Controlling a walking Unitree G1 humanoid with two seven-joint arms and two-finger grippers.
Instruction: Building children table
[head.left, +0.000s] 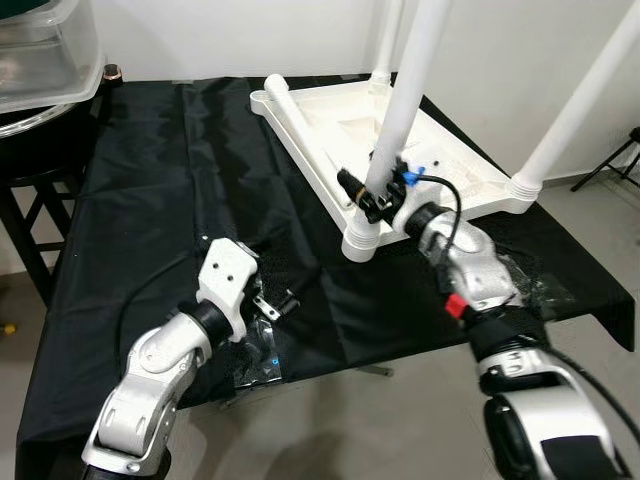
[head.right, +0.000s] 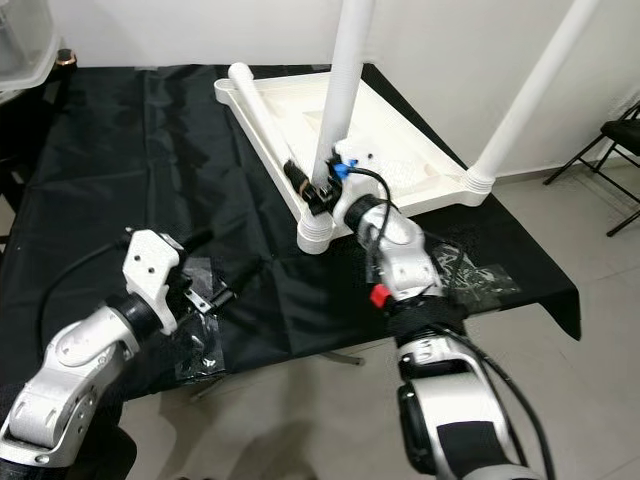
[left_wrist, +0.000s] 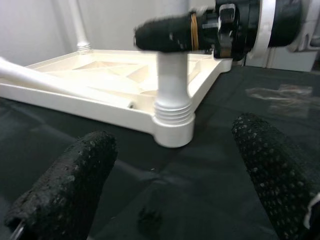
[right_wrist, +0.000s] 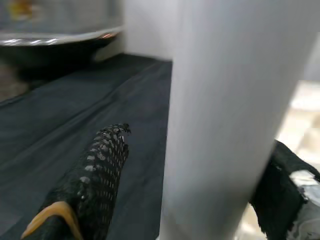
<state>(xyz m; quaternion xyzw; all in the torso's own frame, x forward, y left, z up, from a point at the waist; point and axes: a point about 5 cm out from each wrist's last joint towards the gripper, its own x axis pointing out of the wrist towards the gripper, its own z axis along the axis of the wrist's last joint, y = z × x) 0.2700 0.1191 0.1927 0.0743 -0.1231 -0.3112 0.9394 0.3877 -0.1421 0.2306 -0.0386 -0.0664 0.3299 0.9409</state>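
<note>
Right claw (head.left: 378, 195) is open around a white leg (head.left: 400, 110) standing in the upturned table (head.left: 330, 120) on the black tabletop (head.left: 150, 200); left claw (head.left: 275, 305) hovers nearby, apparently open and empty.

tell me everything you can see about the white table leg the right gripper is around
The white plastic table leg is a smooth round tube standing tilted out of the ribbed corner socket of the upside-down white plastic tabletop, at the corner nearest the robot. Its top runs out of frame. The right gripper is open around it low down, just above the socket, a black finger on either side. The tabletop lies on a black cloth.
</note>
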